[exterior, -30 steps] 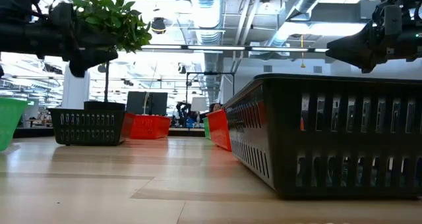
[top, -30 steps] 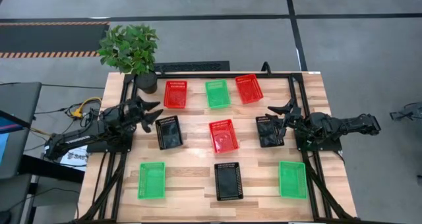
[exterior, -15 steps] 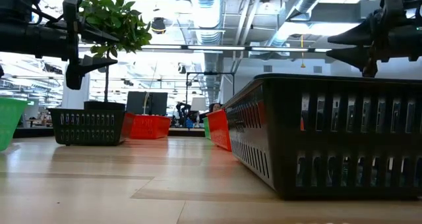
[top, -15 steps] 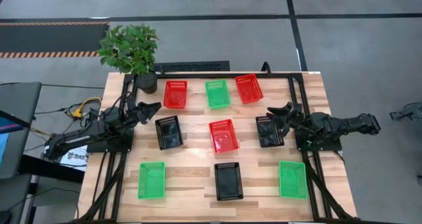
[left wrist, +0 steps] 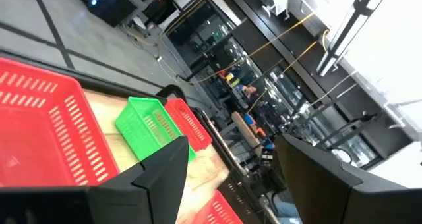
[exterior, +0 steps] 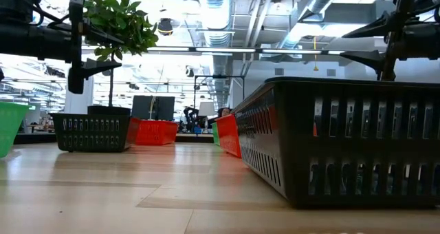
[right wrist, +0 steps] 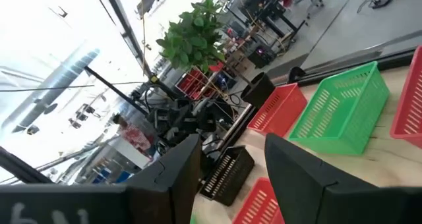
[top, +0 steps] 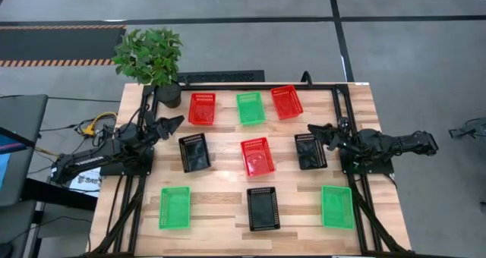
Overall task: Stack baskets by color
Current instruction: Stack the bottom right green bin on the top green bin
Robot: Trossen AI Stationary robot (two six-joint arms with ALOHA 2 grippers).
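Observation:
Nine baskets rest bottom-down on the wooden table. Far row: red, green, red. Middle row: black, red, black. Near row: green, black, green. My left gripper hovers open at the table's left side, just far-left of the left black basket and above it. My right gripper hovers open at the right side, over the far edge of the right black basket. Both point level toward the table's middle, fingers one above the other.
A potted green plant stands at the table's far left corner. A black frame runs along the far edge and both sides. Bare wood lies between the basket rows. The near black basket fills the low view's right half.
Both grippers have stayed in place and rolled about the line they point along. Their fingers lay side by side a second ago and now stand one above the other. No basket has moved.

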